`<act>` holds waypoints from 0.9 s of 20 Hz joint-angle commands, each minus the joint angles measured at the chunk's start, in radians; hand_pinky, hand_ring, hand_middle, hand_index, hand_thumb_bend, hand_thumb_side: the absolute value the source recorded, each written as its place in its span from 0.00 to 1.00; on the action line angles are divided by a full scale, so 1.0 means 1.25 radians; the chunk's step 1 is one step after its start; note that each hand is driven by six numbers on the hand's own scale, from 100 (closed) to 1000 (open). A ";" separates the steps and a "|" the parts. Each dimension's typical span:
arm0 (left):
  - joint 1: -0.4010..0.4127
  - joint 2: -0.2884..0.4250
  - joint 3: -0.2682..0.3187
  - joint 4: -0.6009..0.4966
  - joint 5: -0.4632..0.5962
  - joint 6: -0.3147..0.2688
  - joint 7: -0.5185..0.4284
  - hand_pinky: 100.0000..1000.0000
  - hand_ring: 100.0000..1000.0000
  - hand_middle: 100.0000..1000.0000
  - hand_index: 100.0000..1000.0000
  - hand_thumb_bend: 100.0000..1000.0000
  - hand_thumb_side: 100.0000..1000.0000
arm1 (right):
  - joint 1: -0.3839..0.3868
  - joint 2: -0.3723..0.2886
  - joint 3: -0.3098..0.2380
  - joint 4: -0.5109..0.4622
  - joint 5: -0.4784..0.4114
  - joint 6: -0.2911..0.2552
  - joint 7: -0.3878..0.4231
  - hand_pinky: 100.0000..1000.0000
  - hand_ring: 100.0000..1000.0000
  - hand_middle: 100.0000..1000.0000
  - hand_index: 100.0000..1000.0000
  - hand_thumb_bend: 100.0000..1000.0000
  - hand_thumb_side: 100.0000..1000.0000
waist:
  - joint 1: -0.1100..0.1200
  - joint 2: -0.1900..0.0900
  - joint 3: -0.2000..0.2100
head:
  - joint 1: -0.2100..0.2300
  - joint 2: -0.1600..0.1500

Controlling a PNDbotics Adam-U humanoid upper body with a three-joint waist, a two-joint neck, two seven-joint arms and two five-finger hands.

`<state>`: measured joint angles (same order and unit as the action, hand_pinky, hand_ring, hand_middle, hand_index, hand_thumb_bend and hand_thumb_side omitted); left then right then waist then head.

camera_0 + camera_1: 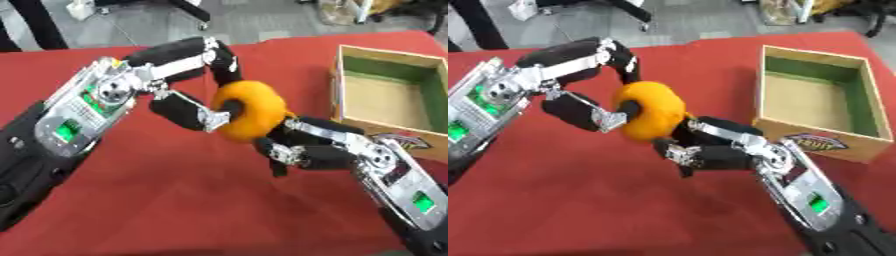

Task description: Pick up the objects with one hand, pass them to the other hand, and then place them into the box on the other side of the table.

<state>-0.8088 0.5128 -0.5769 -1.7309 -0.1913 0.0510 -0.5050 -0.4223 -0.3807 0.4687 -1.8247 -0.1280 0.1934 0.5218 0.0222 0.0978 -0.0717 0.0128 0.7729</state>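
Observation:
A round orange fruit hangs above the red table between both hands. My left hand (188, 80) comes from the left, its fingers curled over the fruit's top and its thumb pressing on its near side. My right hand (302, 142) reaches up from the lower right, fingers curled against the fruit's lower right side. To the right stands the open wooden box (859, 150) with green inner walls and nothing visible inside.
The red tablecloth (175, 200) covers the whole table. A colourful label (815, 143) shows on the box's front wall. Chair legs and grey floor lie beyond the table's far edge.

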 commanded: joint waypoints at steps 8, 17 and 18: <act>-0.004 0.009 -0.001 0.004 0.023 0.010 -0.061 0.66 0.54 0.47 0.56 0.00 0.15 | -0.009 -0.011 -0.002 -0.014 -0.019 0.023 -0.021 0.31 0.21 0.13 0.96 0.00 0.68 | 0.004 -0.002 0.001 | 0.001 -0.002; -0.005 0.004 0.002 0.008 0.013 0.009 -0.085 0.67 0.56 0.50 0.59 0.00 0.17 | -0.007 -0.010 0.002 0.002 -0.046 0.082 -0.057 0.34 0.27 0.22 0.64 0.00 0.56 | 0.004 -0.002 0.001 | -0.001 -0.002; -0.005 0.004 0.002 0.007 0.012 0.008 -0.087 0.67 0.56 0.50 0.59 0.00 0.18 | -0.007 -0.010 0.003 0.003 -0.051 0.086 -0.062 0.34 0.27 0.22 0.60 0.00 0.54 | 0.004 -0.002 0.001 | -0.001 -0.002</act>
<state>-0.8008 0.5116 -0.5792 -1.7122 -0.1736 0.0627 -0.6082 -0.4208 -0.3837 0.4754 -1.8118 -0.1806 0.2921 0.4521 0.0222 0.0978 -0.0716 0.0121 0.7729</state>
